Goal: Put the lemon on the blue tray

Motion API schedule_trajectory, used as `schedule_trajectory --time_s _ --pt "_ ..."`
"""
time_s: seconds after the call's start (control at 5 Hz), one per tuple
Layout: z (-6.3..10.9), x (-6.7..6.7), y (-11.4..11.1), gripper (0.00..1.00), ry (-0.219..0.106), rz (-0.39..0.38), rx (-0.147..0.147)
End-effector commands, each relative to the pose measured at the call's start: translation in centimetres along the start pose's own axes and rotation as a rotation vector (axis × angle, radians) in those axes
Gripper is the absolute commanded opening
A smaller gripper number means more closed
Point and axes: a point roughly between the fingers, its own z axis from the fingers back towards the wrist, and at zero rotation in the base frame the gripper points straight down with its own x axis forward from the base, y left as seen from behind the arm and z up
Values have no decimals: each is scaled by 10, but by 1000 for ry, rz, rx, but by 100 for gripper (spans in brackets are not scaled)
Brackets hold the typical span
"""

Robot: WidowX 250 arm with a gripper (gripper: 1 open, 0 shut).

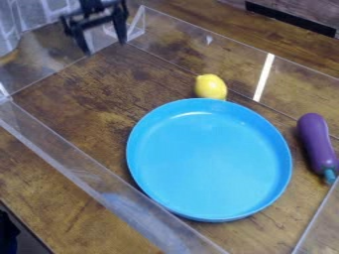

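Nearest the camera, a clear plastic wall (79,164) runs diagonally across the lower left of the wooden worktop (79,104), fencing in the working area. Just beyond it sits the blue tray (209,157), a large round dish with a shallow raised rim, its inside bare and glossy. To its right, near the picture's edge, a purple eggplant (316,143) with a teal stem lies on the wood, just beside the tray's rim but apart from it. Behind the tray, the lemon (211,86) rests on the worktop right at the dish's far rim, outside it rather than in it; whether it actually touches the rim is hard to tell. A bright streak of reflected light (264,76) shows on an edge of clear plastic just right of the fruit. Farthest back, in the upper left corner, the black end effector (99,32) hangs over the worktop, well apart from the lemon, its two fingers spread wide and gripping nothing.
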Motion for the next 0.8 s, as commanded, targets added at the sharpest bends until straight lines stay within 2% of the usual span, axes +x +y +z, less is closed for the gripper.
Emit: schedule_trajectory --time_s 0.0,0.2,0.4,0.6 --pt "42 -12 -40 100 -26 -97 -37" --pt "44 -20 -64 100 -15 -136 -29" --pt "30 -21 -66 100 -8 -129 -15" --pt "13 -19 -59 100 -18 -105 5"
